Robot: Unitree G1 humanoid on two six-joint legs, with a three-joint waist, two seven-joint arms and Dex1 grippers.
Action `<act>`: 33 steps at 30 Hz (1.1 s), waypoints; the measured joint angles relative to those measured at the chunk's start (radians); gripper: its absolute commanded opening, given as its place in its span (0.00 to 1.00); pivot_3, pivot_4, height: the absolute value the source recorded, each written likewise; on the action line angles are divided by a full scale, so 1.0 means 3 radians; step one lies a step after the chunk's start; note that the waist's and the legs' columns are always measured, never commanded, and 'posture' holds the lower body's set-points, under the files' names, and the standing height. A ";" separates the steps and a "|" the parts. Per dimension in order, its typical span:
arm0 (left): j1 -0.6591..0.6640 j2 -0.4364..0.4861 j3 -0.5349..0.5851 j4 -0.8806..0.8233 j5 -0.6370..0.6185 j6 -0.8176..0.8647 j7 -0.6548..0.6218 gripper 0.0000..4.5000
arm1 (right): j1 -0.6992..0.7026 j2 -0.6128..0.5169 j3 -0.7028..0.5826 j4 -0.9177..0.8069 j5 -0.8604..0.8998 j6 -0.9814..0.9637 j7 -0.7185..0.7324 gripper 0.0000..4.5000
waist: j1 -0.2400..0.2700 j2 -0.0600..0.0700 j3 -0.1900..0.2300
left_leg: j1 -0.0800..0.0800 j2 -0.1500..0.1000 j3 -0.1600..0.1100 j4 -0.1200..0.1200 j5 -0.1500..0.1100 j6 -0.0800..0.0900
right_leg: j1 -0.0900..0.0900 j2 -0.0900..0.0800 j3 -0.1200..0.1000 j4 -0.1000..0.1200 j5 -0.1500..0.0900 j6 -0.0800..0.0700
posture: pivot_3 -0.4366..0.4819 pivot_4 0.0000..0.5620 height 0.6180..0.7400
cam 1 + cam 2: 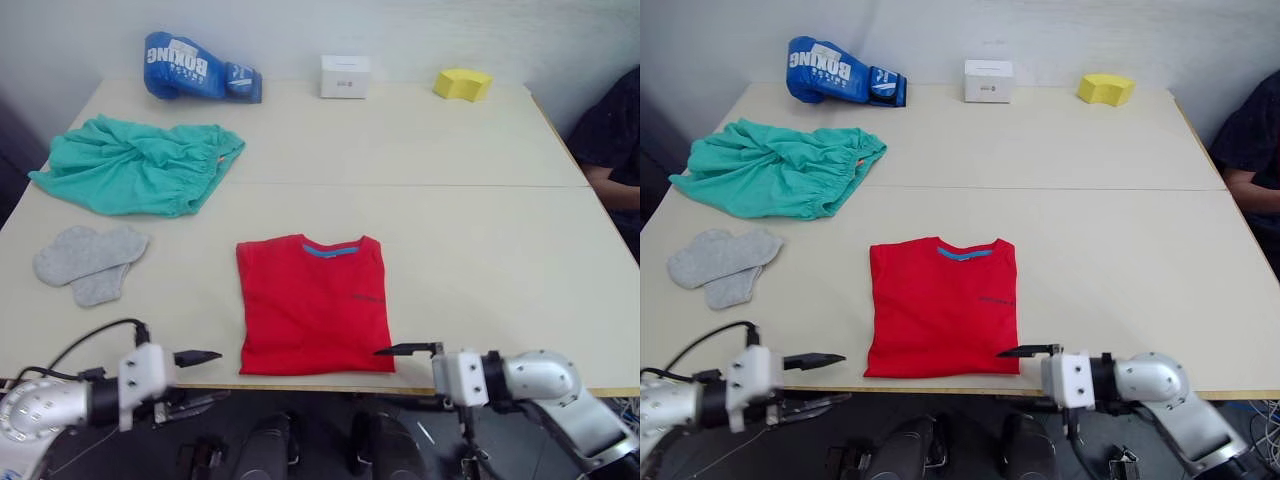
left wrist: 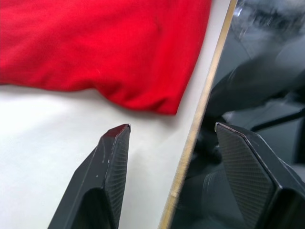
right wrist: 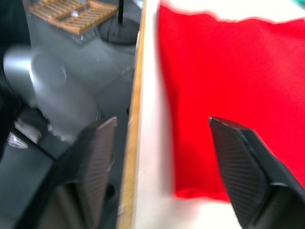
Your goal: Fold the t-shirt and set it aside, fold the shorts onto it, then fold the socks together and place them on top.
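The red t-shirt (image 1: 313,305) lies folded into a rectangle near the table's front edge, collar facing away from me. At the back left the teal shorts (image 1: 135,165) sit crumpled, and the grey socks (image 1: 90,262) lie overlapping in front of them. My left gripper (image 1: 197,380) is open at the front edge, just left of the shirt's near-left corner (image 2: 162,102). One finger is over the tabletop and one is below the edge. My right gripper (image 3: 162,124) is open too, straddling the edge by the shirt's near-right corner. Neither gripper holds anything.
A blue boxing glove (image 1: 200,68), a white box (image 1: 345,76) and a yellow block (image 1: 462,84) line the table's far edge. A person's arm (image 1: 612,150) shows at the right side. A seam (image 1: 400,184) crosses the beige table.
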 measured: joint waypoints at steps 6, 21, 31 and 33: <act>-0.0908 -0.0126 -0.0436 0.0051 0.0085 0.0272 0.0082 0.08 | -0.0412 0.0387 0.0056 0.0002 0.0049 0.0419 -0.0100 0.00 | 0.0025 0.0005 -0.0003 | 0.0004 0.0010 0.0005 -0.0011 0.0004 -0.0016 | 0.0009 0.0028 0.0011 -0.0036 0.0005 0.0001 | 0.48 0.27 1.00; -0.1684 -0.0871 -0.1496 0.0504 0.1112 0.0533 0.0720 0.00 | -0.1064 0.1302 0.0532 0.1163 -0.0595 0.0640 -0.0341 0.00 | -0.0007 -0.0003 -0.0008 | -0.0022 0.0015 0.0010 0.0010 0.0015 -0.0030 | -0.0015 0.0029 -0.0006 -0.0008 0.0025 0.0002 | 0.48 0.27 1.00; -0.1562 -0.0821 -0.1460 0.0491 0.1269 0.0366 0.0871 0.00 | -0.1335 0.1595 -0.0019 0.2074 -0.0797 0.0079 -0.0942 0.00 | -0.0026 0.0005 -0.0016 | 0.0011 0.0035 0.0014 -0.0013 0.0023 -0.0042 | -0.0004 0.0039 -0.0002 -0.0002 0.0023 -0.0033 | 0.48 0.27 1.00; -0.1571 -0.0836 -0.1431 0.0609 0.1246 0.0204 0.0810 0.00 | -0.1374 0.1611 -0.0104 0.2173 -0.0794 0.0038 -0.0982 0.00 | -0.0027 0.0005 -0.0016 | 0.0011 0.0037 0.0016 -0.0012 0.0024 -0.0045 | -0.0006 0.0041 -0.0002 0.0003 0.0022 -0.0035 | 0.48 0.27 1.00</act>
